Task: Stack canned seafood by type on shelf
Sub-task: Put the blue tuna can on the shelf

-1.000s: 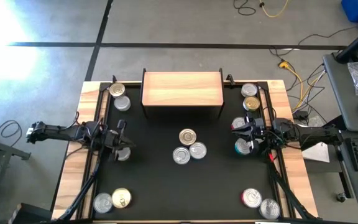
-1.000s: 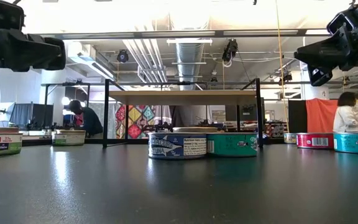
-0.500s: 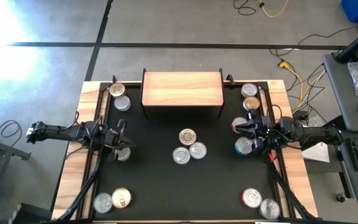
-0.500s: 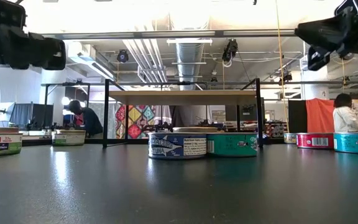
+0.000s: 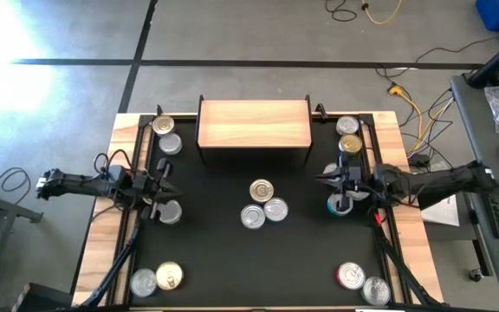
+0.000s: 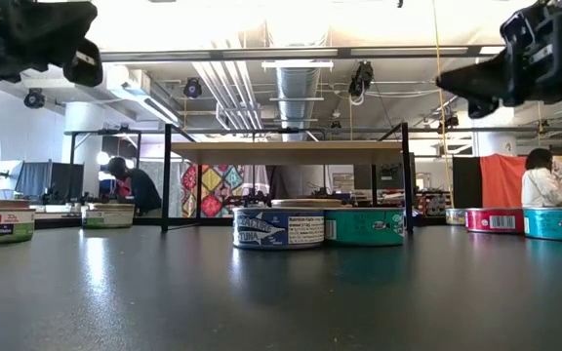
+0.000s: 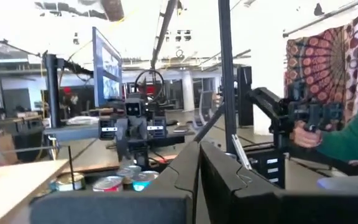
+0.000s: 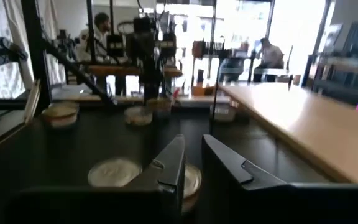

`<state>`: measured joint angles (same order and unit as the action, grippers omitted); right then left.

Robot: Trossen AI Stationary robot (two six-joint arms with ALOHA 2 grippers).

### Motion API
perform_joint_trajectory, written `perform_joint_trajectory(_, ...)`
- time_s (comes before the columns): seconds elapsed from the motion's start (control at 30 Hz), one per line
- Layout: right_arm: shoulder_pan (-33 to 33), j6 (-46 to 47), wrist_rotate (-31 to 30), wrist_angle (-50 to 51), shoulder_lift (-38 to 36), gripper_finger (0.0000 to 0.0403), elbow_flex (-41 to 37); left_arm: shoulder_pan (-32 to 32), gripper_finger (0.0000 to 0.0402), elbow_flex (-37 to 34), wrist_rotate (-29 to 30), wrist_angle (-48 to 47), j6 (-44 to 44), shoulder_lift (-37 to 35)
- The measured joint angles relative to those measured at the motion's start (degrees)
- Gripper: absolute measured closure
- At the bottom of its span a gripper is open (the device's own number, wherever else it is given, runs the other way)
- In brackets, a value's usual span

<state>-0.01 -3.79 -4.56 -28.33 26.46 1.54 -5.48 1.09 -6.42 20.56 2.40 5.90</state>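
Thirteen tins of canned seafood (image 5: 262, 191) show plainly in the high view. Two lie at each of the four corners of the black table (image 5: 223, 260), three cluster in the middle, one lies near the left gripper (image 5: 171, 192) and one teal tin (image 5: 340, 205) lies just beside the right gripper (image 5: 323, 180). More may hide under the right arm. One shelf (image 5: 254, 124) stands at the far edge with no tin on it, so I judge the stacking not yet begun.

Eight tins can be counted in the low view, among them a blue tuna tin (image 6: 279, 228) touching a teal one (image 6: 364, 225). Both grippers hang well above the tabletop.

At least four tins (image 7: 107, 183) show far off in the left wrist view, past that arm's clenched fingers (image 7: 179, 177), which grasp nothing. A person's hand (image 7: 306, 134) shows in the room beyond.

Six or so tins appear in the right wrist view, with two silver lids (image 8: 114, 171) closest. Its fingers (image 8: 169, 168) stand slightly parted around nothing.

The step looks like reaching for a first tin. Doing it well means spreading the jaws wider than the tin, coming straight down over its centre and gripping across its sides. Then carry it level to one end of the shelf, so that each type has room for its own stack.
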Motion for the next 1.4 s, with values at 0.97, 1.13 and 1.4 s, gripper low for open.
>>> perform_joint_trajectory(0.97, 10.69, 2.27, 3.34, -6.08, 55.88, 0.021, 29.78, 0.04, 0.0368, 2.68, 6.94, 16.26, -5.52, 40.82)
perform_joint_trajectory(1.13, 12.53, 2.97, 3.5, -1.4, 59.76, 0.0204, 34.98, -0.17, 0.0318, 4.67, 6.93, 15.32, -8.44, 46.66)
perform_joint_trajectory(1.4, 15.06, 9.8, 3.0, 13.13, 64.62, 0.0207, 42.09, -6.75, 0.0256, 7.11, 9.53, 19.57, -13.58, 59.91)
